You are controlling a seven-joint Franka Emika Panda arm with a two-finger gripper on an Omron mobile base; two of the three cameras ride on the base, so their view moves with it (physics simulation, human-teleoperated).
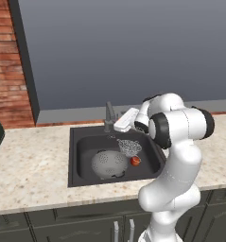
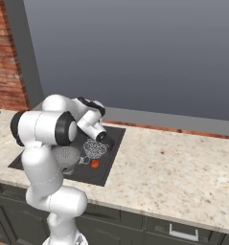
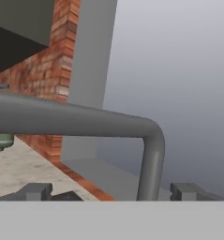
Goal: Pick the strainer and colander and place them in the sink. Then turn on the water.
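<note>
1. The sink (image 1: 81, 156) is seen set into the speckled counter (image 1: 34, 165) in the left base view; the colander (image 1: 108, 164) lies inside it, dome upward, toward 7 o'clock of the basin's middle.
2. The strainer (image 1: 129, 147) is seen in the basin at about 2 o'clock from the colander, just beside it; a small red-orange object (image 1: 135, 160) lies at 5 o'clock from the strainer, close against it.
3. The faucet (image 1: 108, 116) stands at the rear edge of the sink, at 12 o'clock from the colander.
4. The gripper (image 3: 111, 190) is held up at the faucet; in the hand view its fingers (image 3: 36, 191) are spread wide apart, nothing being gripped, and the grey faucet pipe (image 3: 152, 164) rises between them and bends toward 9 o'clock.
5. In the right base view the strainer (image 2: 95, 148) is seen just below the robot's hand, with the colander (image 2: 68, 155) at 8 o'clock from it, partly hidden by the arm.
6. A brick wall (image 1: 8, 66) is seen at 10 o'clock of the sink.
</note>
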